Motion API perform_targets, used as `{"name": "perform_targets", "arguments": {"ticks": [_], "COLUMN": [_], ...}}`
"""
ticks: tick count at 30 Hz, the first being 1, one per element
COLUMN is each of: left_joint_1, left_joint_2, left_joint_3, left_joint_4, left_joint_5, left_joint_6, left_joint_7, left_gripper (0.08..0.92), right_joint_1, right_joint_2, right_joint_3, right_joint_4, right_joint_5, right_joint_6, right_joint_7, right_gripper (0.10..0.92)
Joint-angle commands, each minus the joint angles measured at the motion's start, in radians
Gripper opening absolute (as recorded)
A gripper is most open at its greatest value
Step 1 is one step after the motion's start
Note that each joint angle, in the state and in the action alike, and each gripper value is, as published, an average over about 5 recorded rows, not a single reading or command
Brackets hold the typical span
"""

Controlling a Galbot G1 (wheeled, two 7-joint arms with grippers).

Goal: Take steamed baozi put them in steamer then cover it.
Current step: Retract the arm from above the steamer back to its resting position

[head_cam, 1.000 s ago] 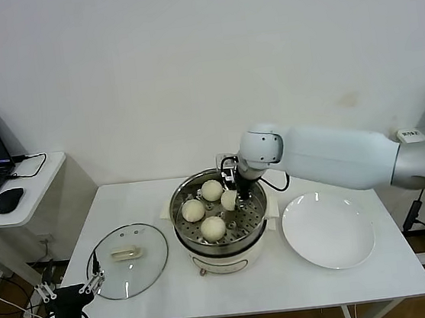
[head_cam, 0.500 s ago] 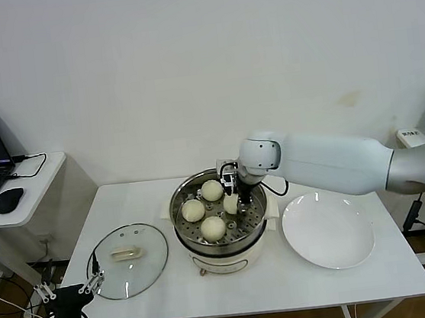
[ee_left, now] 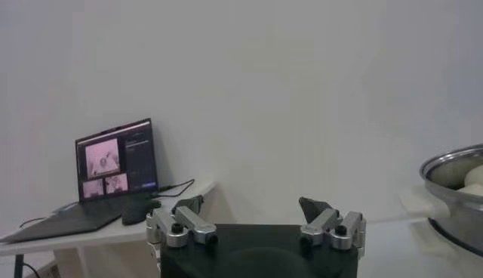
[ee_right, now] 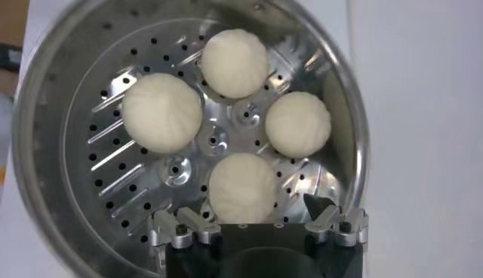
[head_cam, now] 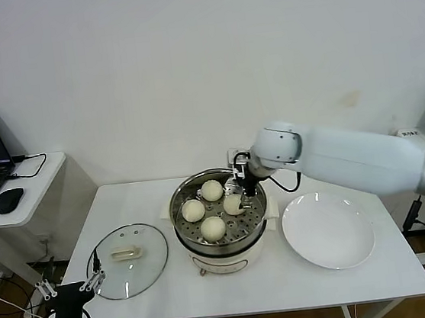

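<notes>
White wall behind, white desk point(head_cam: 236, 294) in front, and honestly the loading part looks finished. All four steamed baozi point(ee_right: 240, 185) are sitting on the perforated tray inside the steamer point(head_cam: 183, 225), spaced out in a ring, none stacked on each other. The white plate point(head_cam: 328, 230) beside the steamer has nothing on it.

Right hand point(head_cam: 244, 188) hovers over the far-right part of the pot, just above the right-hand bun, with its fingers point(ee_right: 185, 227) spread apart and nothing between them. So that bun looks dropped off, not held.

What's left, as far as I can tell: the cover point(head_cam: 128, 259). It lies flat on the desk on the steamer's left, handle up, well apart from the pot and untouched. Left hand point(head_cam: 68, 289) is parked off the desk's front-left corner, also spread wide and holding nothing, not far from the lid.

My guess is the right arm needs to clear out of the pot before anything can go on top, and the lid is glass, so a sloppy grab on that handle could let it slip.
</notes>
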Motion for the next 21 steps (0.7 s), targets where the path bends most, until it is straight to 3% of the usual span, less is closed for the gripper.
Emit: {"name": "perform_targets", "arguments": {"ticks": [1,5,9,14,21], "left_joint_1": [-0.004,-0.008,-0.01,-0.015,-0.036], "left_joint_2": [-0.001,0.001,0.001,-0.004,-0.003], "left_joint_3": [0.004,0.007,0.016,0.029,0.05], "left_joint_4": [0.01,0.021,0.034,0.047,0.093], "left_joint_5": [-0.001,0.0,0.001,0.005,0.071], "left_joint_6": [-0.002,-0.002,-0.003,-0.006,-0.016], "left_joint_7": [0.001,0.0,-0.001,-0.003,-0.005], "left_gripper": [0.823,0.823,0.823,0.823,0.823], "right_joint_1": [-0.452,-0.831,-1.136,-1.517,-1.773], "right_joint_2": [-0.359,-0.404,-0.366,-0.178,0.175], "right_joint_3": [0.438,0.767,1.046,1.423,1.769], "right_joint_4": [0.287,0.329,0.356,0.35,0.33], "right_joint_5": [0.123,0.106,0.015,-0.122,-0.267], "right_joint_6": [0.179,0.364,0.493,0.64,0.804], "right_joint_7": [0.475,0.59,0.615,0.576,0.445], "right_gripper": [0.823,0.823,0.823,0.823,0.823]}}
